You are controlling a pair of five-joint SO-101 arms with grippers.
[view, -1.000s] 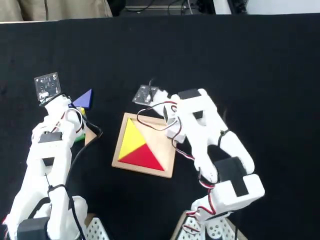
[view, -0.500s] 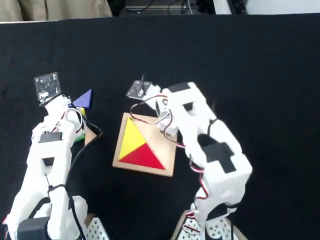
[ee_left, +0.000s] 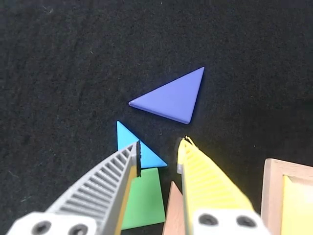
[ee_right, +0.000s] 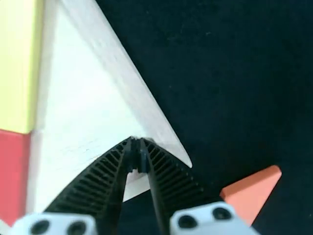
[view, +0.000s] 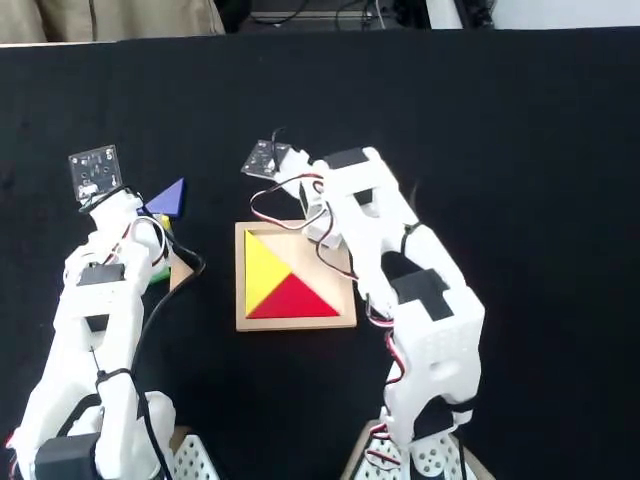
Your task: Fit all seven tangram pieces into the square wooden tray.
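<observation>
Black table (view: 520, 150) | right gripper (ee_right: 136, 147) fingers pressed together at tray (ee_right: 83, 112) corner, orange piece (ee_right: 249, 191) beside | left gripper (ee_left: 160, 147) spread, blue triangle (ee_left: 128, 138) at one fingertip

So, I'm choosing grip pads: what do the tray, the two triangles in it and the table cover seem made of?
Tray: pale bare-looking wood, matt, light tan. Yellow triangle and red triangle: flat even colour; painted wood or plastic, cannot tell. Table cover: black cloth, probably felt, matt with specks of lint.

A robotics lab bench: black-draped table (view: 540, 120), cables (view: 335, 13) behind.
</observation>
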